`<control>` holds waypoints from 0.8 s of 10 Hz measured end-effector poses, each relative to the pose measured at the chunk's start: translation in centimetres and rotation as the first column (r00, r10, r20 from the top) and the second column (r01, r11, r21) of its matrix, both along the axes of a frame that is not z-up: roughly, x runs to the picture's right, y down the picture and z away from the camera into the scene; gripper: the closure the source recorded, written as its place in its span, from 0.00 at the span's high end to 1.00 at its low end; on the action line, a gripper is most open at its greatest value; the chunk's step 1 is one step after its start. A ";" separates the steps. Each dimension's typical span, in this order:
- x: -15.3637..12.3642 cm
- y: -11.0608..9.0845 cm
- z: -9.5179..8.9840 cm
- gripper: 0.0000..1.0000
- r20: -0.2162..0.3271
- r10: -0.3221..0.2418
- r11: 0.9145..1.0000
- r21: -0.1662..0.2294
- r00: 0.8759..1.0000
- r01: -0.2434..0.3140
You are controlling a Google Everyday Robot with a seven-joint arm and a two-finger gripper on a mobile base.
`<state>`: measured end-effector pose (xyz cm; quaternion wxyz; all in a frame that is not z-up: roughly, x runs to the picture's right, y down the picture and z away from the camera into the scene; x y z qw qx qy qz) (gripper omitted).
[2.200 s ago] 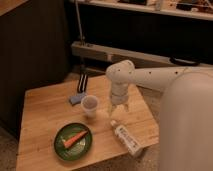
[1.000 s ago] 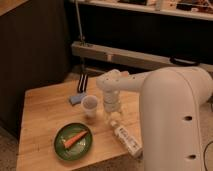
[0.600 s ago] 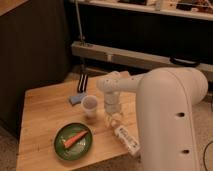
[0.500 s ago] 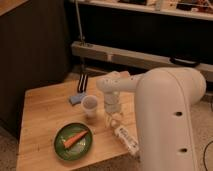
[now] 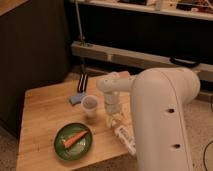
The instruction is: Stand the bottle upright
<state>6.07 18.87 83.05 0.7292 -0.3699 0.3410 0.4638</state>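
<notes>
**Bottle on its side at the table's 4 o'clock edge, gripper poised above it**

Reading the wooden table (image 5: 45, 107) as a clock face, with 12 at its far edge, the bottle (image 5: 125, 139) lies flat on the boards near 4 o'clock, close to the right-hand rim. Its long axis runs from about 11 to 5. Which end carries the cap cannot be told.

The gripper (image 5: 112, 119) points down at a tilt from the white arm (image 5: 160, 115), which fills the right side of the view. The gripper hangs at the bottle's 11 o'clock, just above that upper end. Whether it touches the bottle cannot be told, but it is partly open. The bottle rests on the wood and is not lifted.

The translucent cup (image 5: 90, 106) stands upright near the table's centre, at the gripper's 10 o'clock and just beside it. A green plate (image 5: 59, 149) sits at the table's 7 o'clock with a carrot (image 5: 75, 140) lying across it. A small blue object (image 5: 76, 99) lies at the cup's 11 o'clock, and a dark object (image 5: 82, 82) lies beyond it towards the far edge
</notes>
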 end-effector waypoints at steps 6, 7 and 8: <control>0.7 0.1 -0.1 0.31 -0.034 0.003 1.000 0.014 0.999 -0.002; 0.7 0.1 0.0 0.25 -0.038 0.003 1.000 0.015 0.999 -0.003; 0.7 0.0 0.0 0.23 -0.041 0.004 1.000 0.017 0.999 -0.003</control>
